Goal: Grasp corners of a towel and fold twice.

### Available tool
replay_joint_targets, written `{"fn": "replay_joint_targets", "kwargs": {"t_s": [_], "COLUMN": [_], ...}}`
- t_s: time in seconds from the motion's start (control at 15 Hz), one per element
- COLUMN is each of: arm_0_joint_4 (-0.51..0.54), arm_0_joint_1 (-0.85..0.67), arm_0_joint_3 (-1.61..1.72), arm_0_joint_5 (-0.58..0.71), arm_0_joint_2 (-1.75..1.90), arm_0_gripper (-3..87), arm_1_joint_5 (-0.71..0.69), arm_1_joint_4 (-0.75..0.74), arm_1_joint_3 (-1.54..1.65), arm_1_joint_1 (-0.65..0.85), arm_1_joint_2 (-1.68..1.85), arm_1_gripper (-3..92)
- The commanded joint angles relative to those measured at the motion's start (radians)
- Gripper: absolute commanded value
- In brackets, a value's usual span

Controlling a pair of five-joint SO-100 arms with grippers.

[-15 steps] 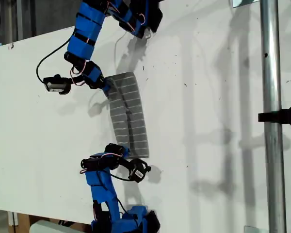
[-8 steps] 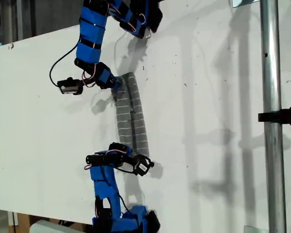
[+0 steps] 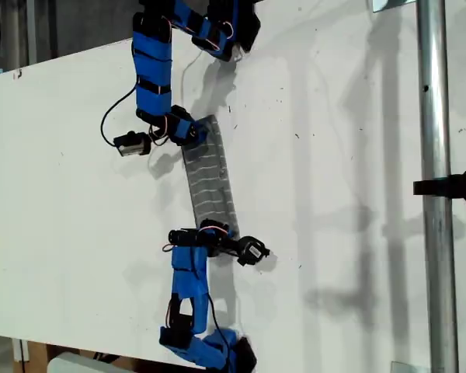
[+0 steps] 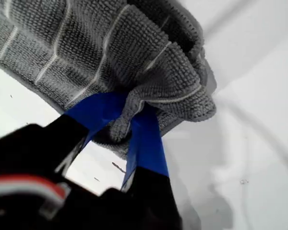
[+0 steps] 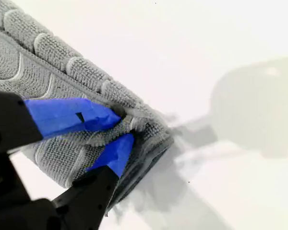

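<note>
The towel [image 3: 210,183] lies on the white table [image 3: 334,155] as a long, narrow grey strip with thin white stripes. In the exterior view it runs from upper left to lower right between two blue arms. One arm [image 3: 154,70] reaches in from the top of that view and meets the strip's upper end. The other arm [image 3: 188,280] comes up from the bottom and meets the lower end. The wrist views do not show which arm is which.

My first hand [image 4: 129,112] is closed on a bunched corner [image 4: 122,122] of the towel, with a blue finger on each side of the puckered cloth. My second hand [image 5: 124,125] is closed on the towel's layered edge, where the layers sit stacked just above the table. A metal pole [image 3: 431,155] stands well apart from the towel, at the exterior view's right.
</note>
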Motion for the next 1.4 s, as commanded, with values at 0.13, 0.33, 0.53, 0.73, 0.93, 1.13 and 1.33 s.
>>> {"fn": "replay_joint_targets", "kwargs": {"t_s": [0.13,0.33,0.53,0.73,0.93,1.13,1.33], "arm_0_joint_4": [0.107,0.106,0.048,-0.249,-0.399,-0.38,-0.322], "arm_0_joint_1": [0.06,0.14,0.281,0.38,0.367,0.311,0.282], "arm_0_joint_3": [0.043,0.354,0.746,1.358,1.792,1.864,2.026], "arm_0_joint_5": [-0.012,-0.083,-0.258,-0.403,-0.417,-0.368,-0.38], "arm_0_joint_2": [0.296,0.715,1.143,1.755,2.279,2.356,2.559], "arm_0_gripper": [22.2,22.0,17.3,4.0,-2.8,-2.8,-2.8], "arm_1_joint_5": [0.052,0.17,0.457,0.65,0.716,0.713,0.641], "arm_1_joint_4": [0.282,0.538,0.612,0.624,0.609,0.451,0.179], "arm_1_joint_3": [-0.086,-0.011,0.124,0.296,0.336,0.388,0.443], "arm_1_joint_1": [0.009,0.032,-0.064,-0.11,-0.155,-0.133,-0.038], "arm_1_joint_2": [0.195,0.482,0.795,1.031,1.086,0.89,0.634], "arm_1_gripper": [33.3,37.5,39.9,43.7,44.1,45.6,47.1]}}
